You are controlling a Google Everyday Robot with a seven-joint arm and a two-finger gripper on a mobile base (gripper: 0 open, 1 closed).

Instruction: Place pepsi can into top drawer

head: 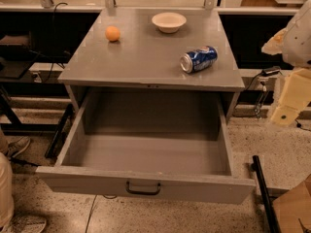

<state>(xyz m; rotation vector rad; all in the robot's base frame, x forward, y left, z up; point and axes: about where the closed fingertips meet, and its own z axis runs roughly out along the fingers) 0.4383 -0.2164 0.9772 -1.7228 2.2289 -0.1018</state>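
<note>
The pepsi can (198, 58) is blue with a silver end and lies on its side on the grey cabinet top (146, 52), near the right front corner. The top drawer (146, 183) is pulled fully open below it, with a dark handle (143, 188) at the centre of its front panel; nothing lies inside. My gripper (286, 103) hangs at the right edge of the view, off the cabinet's right side, well right of the can and holding nothing that I can see.
An orange ball (112, 33) sits at the back left of the cabinet top and a white bowl (168, 22) at the back centre. A dark rod (262, 193) lies on the speckled floor to the right of the drawer. Cables and dark frames stand at left.
</note>
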